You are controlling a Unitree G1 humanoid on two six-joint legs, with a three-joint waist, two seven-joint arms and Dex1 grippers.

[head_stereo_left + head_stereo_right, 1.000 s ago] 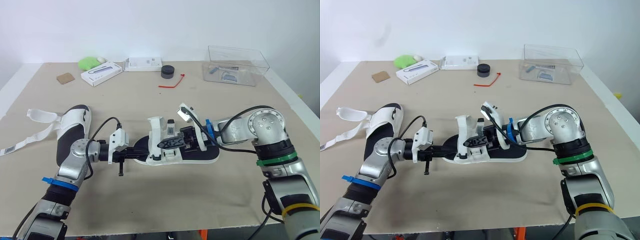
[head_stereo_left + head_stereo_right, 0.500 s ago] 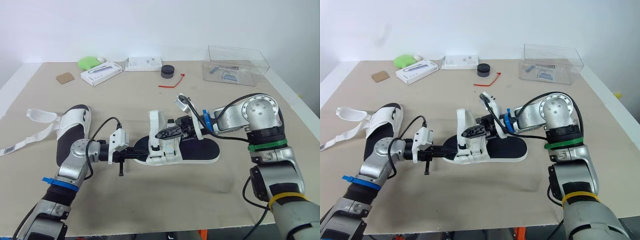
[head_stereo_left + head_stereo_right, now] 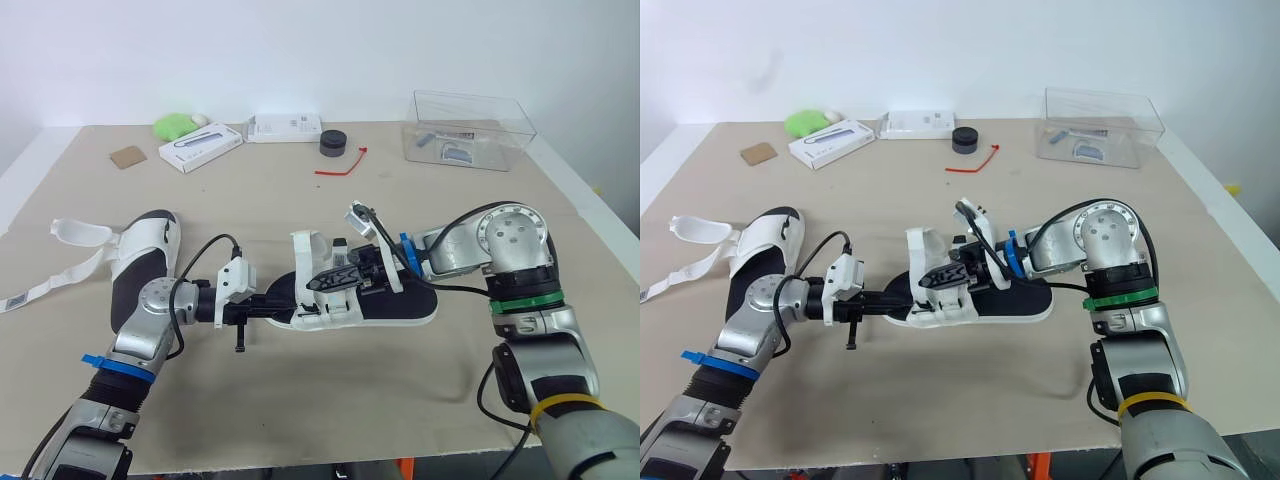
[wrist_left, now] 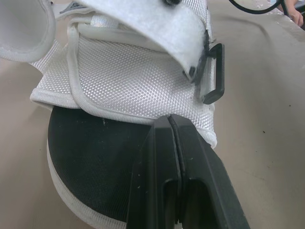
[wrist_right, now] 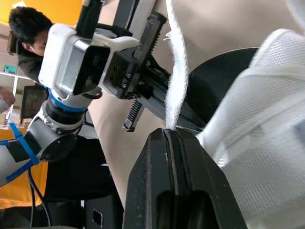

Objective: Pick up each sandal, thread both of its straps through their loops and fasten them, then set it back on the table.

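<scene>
- Your left gripper [image 3: 280, 308] reaches in low over the table [image 3: 330, 410]. Its fingers [image 4: 157, 157] are pressed together with no gap between them.
- Their tips touch the hem of the white mesh upper at the toe end of the sandal [image 3: 395, 308]. You cannot tell whether any cloth is nipped between them.
- The sandal's black insole lies under and beside those fingers. A black loop [image 4: 213, 71] hangs off the mesh just beyond the tips and to one side, clear of them.
- Your right gripper [image 3: 320, 286] comes in from the heel end, over the sandal. Its fingers [image 5: 147, 191] are closed tight on the edge of a white strap [image 5: 177, 71], which rises straight out from between the tips.
- The two sets of fingertips point at each other, close together, with the mesh upper between them.
- The sandal sits sole-down on the table, its toe at your left fingertips and its heel under your right wrist.
- The second sandal [image 3: 145, 255] lies well behind your left fingers, beside that arm's elbow. Its loose straps [image 3: 80, 232] trail further away from them.
- A clear box [image 3: 470, 125], a red tie [image 3: 340, 166] and a black round piece [image 3: 333, 145] sit far beyond both grippers, near the table's back edge.
- A person [image 5: 24, 24] shows past your left gripper in the right wrist view.
</scene>
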